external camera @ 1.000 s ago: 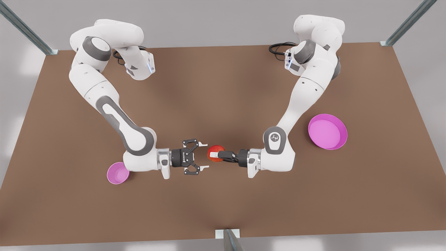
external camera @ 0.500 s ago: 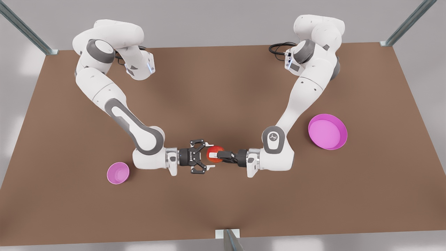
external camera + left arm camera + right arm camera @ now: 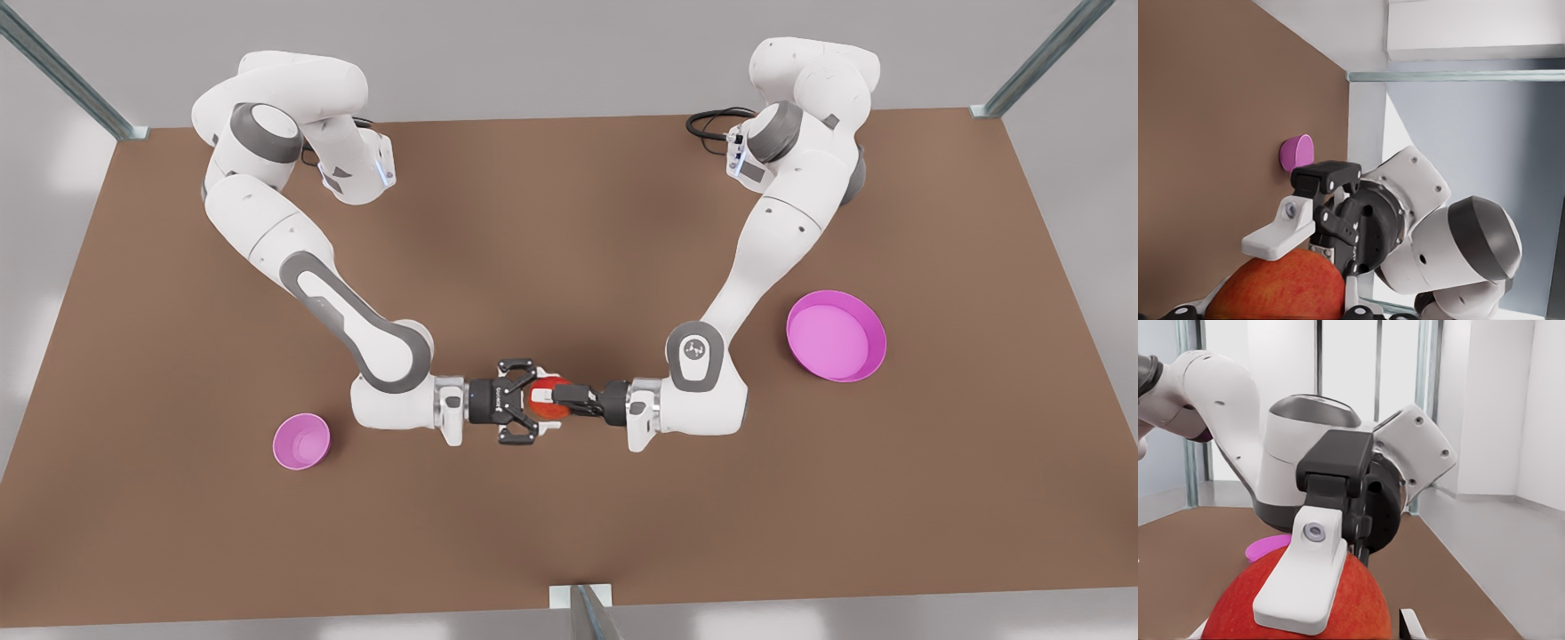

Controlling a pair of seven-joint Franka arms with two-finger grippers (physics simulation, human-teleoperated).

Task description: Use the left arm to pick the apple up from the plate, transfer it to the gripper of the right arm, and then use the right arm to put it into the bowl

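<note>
In the front view, the left gripper (image 3: 553, 399), reaching in from the front view's right, is clamped on the red apple (image 3: 540, 410) above the brown table (image 3: 569, 222). The right gripper (image 3: 535, 400) faces it with fingers spread to either side of the apple. The small pink bowl (image 3: 300, 442) sits at the front view's left and the pink plate (image 3: 836, 336) at the right, well apart. In the left wrist view, a white finger (image 3: 1278, 237) of the right gripper lies just over the apple (image 3: 1278, 290); contact is unclear. The bowl (image 3: 1297, 152) stands beyond. In the right wrist view, the left gripper's finger (image 3: 1301, 587) presses on the apple (image 3: 1351, 607), with the plate (image 3: 1265, 548) behind.
</note>
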